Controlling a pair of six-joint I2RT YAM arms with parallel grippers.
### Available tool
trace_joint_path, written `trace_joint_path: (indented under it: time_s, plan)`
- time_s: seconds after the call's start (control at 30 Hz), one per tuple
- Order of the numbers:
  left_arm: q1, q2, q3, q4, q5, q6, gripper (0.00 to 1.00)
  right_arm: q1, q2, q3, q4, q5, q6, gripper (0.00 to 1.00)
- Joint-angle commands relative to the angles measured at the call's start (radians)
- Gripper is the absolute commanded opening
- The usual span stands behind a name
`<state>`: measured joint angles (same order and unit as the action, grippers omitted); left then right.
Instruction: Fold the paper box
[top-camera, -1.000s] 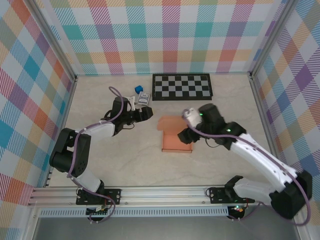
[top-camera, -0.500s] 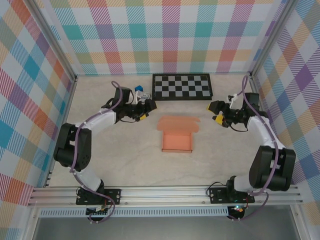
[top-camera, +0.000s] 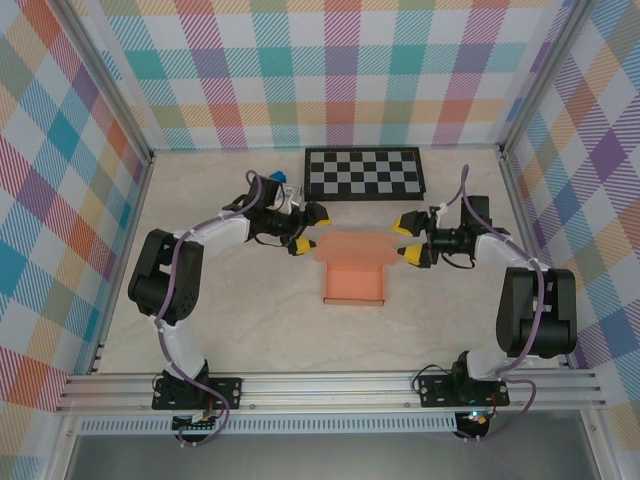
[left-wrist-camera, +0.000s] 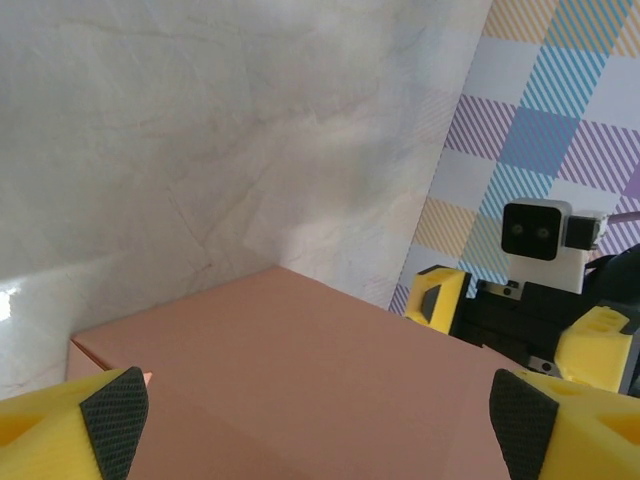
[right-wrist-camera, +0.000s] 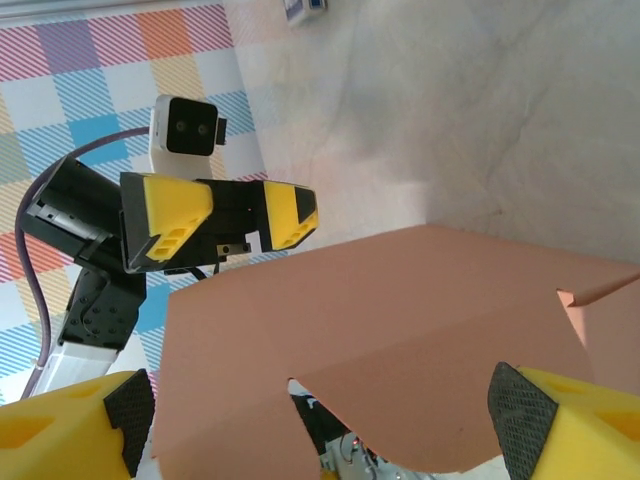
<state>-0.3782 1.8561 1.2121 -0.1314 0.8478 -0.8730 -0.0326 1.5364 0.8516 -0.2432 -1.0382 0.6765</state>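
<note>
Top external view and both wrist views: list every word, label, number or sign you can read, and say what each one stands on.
No text can be read anywhere.
On the salmon-orange cardboard paper box: plain, no print.
On the black-and-white checkerboard mat: squares, no characters.
On the small blue-and-white card pack: any print is too small and blurred to read.

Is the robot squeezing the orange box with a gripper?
No, the left gripper and the right gripper both stand open on either side of the paper box, which lies on the table.
</note>
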Motion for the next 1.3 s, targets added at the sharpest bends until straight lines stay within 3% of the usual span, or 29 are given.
trace_joint_path:
  time_s: [0.0,0.37,0.63,0.7,0.77,0.83,0.9,1.07,1.2,1.27]
  plan:
    - [-0.008,-0.005,-0.021,0.021,0.028,-0.072,0.9,0.022,-0.012,-0.02,0.083,-0.03,0.068,0.89]
    - [-0.054,-0.001,-0.038,0.116,0.023,-0.178,0.9,0.116,-0.038,-0.029,0.165,0.026,0.181,0.89]
    - [-0.069,0.004,-0.013,0.145,-0.01,-0.225,0.9,0.15,-0.088,-0.026,0.175,0.17,0.224,0.89]
    - [-0.055,0.018,0.031,0.074,-0.02,-0.162,0.91,0.143,-0.079,0.044,0.039,0.225,0.13,0.89]
    - [-0.031,0.03,0.091,-0.072,-0.051,-0.016,0.92,0.129,-0.077,0.118,-0.099,0.295,0.005,0.89]
    - [0.001,0.022,0.127,-0.225,-0.103,0.14,0.92,0.096,-0.105,0.128,-0.132,0.328,-0.059,0.88]
    - [0.041,-0.006,0.111,-0.258,-0.131,0.254,0.92,0.046,-0.144,0.114,-0.157,0.351,-0.116,0.86]
    - [0.106,-0.211,-0.109,-0.041,-0.249,0.438,0.93,0.016,-0.258,0.049,-0.188,0.439,-0.339,0.82]
    - [0.102,-0.436,-0.421,0.3,-0.334,0.595,0.94,0.045,-0.469,-0.233,0.124,0.541,-0.357,0.81]
    - [0.085,-0.485,-0.567,0.513,-0.359,0.579,0.9,0.105,-0.601,-0.385,0.279,0.65,-0.42,0.83]
